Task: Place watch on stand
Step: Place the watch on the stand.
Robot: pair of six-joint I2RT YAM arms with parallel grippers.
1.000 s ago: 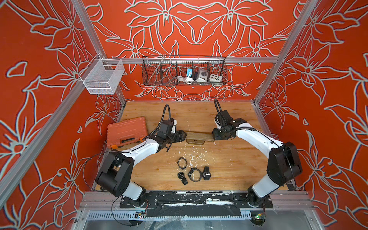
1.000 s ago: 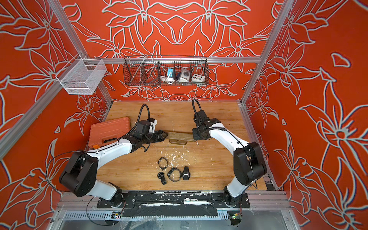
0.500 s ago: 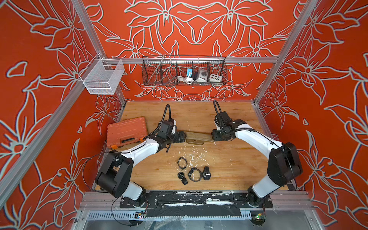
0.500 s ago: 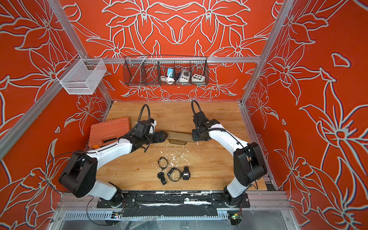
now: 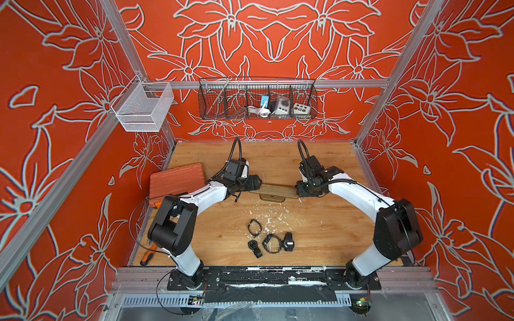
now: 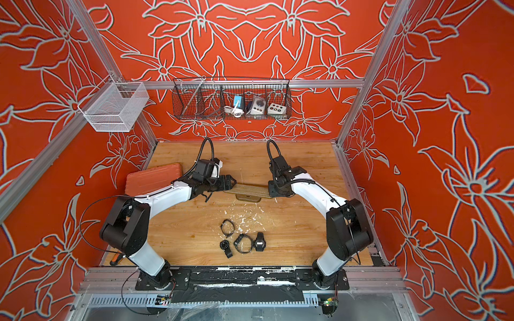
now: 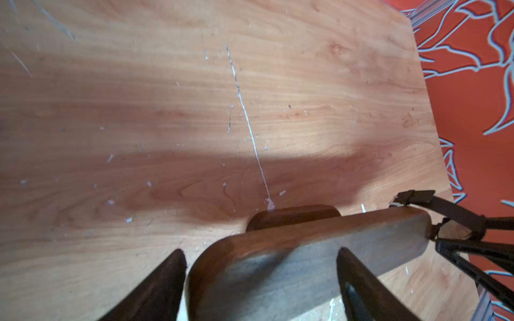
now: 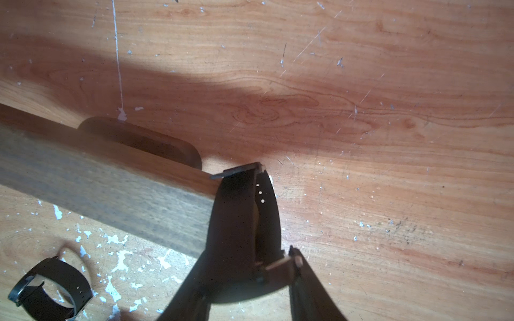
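Wood table (image 5: 319, 222), R gripper (image 8: 249, 268) w/ watch (image 8: 239, 211) at stand (image 8: 111, 178) end, L gripper (image 7: 258, 254) astride.

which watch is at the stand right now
The watch held in the right gripper, at the stand's end; the other four watches lie loose on the table.

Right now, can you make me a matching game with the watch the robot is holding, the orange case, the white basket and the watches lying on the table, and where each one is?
Things: 1 held watch; 2 orange case; 3 white basket; 4 loose watches.
Places: A hanging from the frame above the table; B in the right gripper, at the stand's end; C on the table, on the robot's side of the stand; D flat on the table beside the left arm.
Pairs: 1-B, 2-D, 3-A, 4-C.
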